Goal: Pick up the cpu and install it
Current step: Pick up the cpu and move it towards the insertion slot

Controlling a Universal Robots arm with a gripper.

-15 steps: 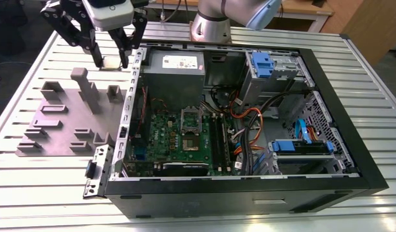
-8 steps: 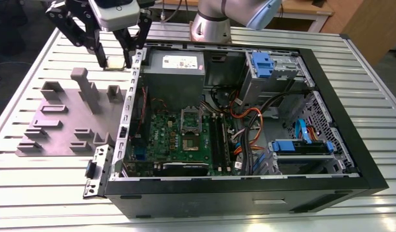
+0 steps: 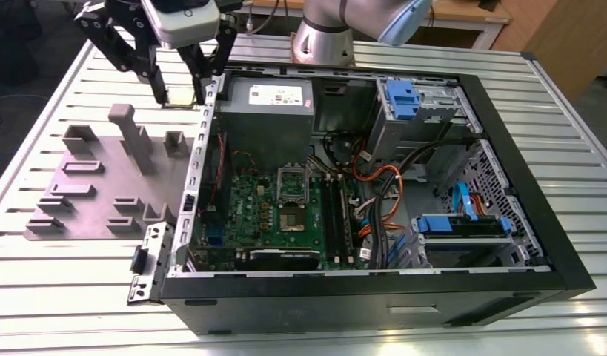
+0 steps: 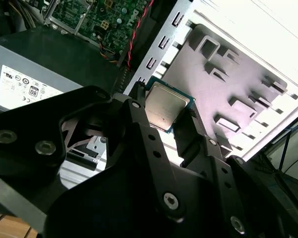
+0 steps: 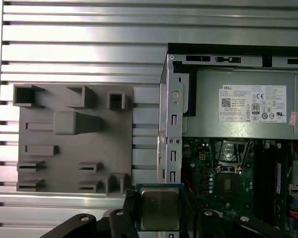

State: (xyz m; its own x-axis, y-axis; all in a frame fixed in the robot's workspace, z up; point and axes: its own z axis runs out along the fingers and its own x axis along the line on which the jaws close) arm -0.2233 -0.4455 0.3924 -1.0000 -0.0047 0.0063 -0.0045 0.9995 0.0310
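The black two-fingered hand (image 3: 182, 95), in the upper left of the exterior view, is closed onto the edges of the small thin square cpu (image 3: 181, 96) with the silvery-grey metal top. Both wrist views show that cpu (image 4: 165, 105) (image 5: 159, 208) pinched between the fingertips, lifted clear of the slatted aluminium tabletop (image 3: 46, 297).

The grip bears only on thin edges, so I judge a jolt or tilt could let the cpu twist or drop. The hand hangs just over the perforated silver side wall (image 3: 199, 148) of the open black computer case (image 3: 501, 96). A low pass across that rim could clip the cpu or the fingers.

The rectangular silver socket frame (image 3: 291, 182) on the green motherboard (image 3: 253, 200) sits in the middle of the frame. It is hemmed in by the grey power supply box (image 3: 268, 104) above it and the orange and black cables (image 3: 373, 178) to its right. The hand's wide linkage could foul either one.

Open room lies above the case and over the grey plastic holder tray (image 3: 86, 185) at the exterior view's left.
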